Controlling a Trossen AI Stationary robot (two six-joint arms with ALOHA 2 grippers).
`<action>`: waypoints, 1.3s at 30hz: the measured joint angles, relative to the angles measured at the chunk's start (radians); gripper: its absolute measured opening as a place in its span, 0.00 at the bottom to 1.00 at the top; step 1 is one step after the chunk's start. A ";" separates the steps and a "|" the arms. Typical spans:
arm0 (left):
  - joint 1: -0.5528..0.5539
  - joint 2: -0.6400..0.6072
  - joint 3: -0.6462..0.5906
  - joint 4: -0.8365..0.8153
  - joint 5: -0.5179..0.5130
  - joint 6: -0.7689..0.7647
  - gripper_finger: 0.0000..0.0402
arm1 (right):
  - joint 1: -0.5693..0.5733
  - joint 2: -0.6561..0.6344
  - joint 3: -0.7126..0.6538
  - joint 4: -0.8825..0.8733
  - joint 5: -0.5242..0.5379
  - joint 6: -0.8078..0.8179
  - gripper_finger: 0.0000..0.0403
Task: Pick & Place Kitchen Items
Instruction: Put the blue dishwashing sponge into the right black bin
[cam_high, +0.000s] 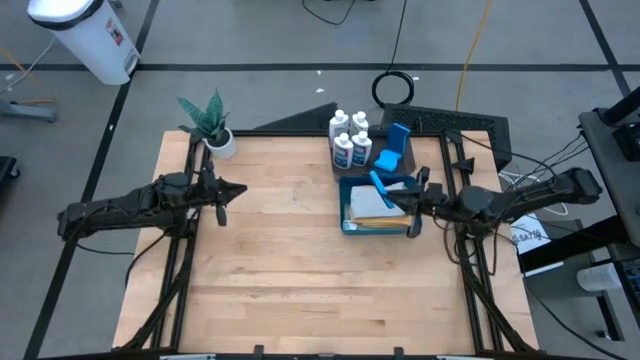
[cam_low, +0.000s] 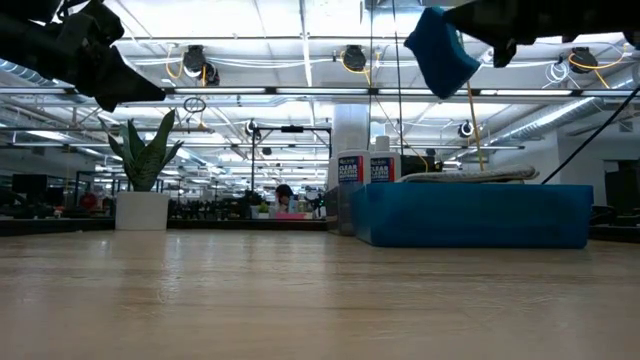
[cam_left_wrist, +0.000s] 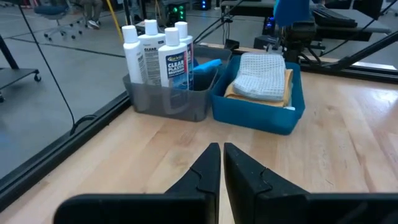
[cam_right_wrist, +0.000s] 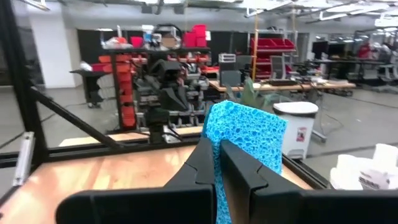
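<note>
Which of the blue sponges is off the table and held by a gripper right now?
The sponge pinched in the right gripper, raised above the blue bin. Another sponge stands upright in the grey tray beside the bottles, unheld.

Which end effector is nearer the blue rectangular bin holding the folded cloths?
Right. The right end effector, shut on a bright blue sponge, hangs directly over the blue rectangular bin; the left end effector is shut, well across the table.

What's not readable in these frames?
- Blue rectangular bin: the low view sees only its wall; contents below the grey folded cloth are hidden.
- Dark grey tray: in the left wrist view, white bottles hide part of the blue sponge behind them.
- Bright blue sponge in right gripper: the fingers cover its lower part.
</note>
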 joint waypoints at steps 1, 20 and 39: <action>0.000 0.000 0.000 0.000 0.000 0.000 0.06 | -0.010 0.011 0.000 0.004 0.000 0.004 0.00; 0.000 0.000 0.000 0.000 0.001 -0.008 0.06 | -0.170 0.118 0.000 -0.032 0.082 0.049 0.00; 0.000 0.000 0.000 0.003 0.001 -0.004 0.06 | -0.481 0.172 0.000 -0.037 0.101 0.073 0.00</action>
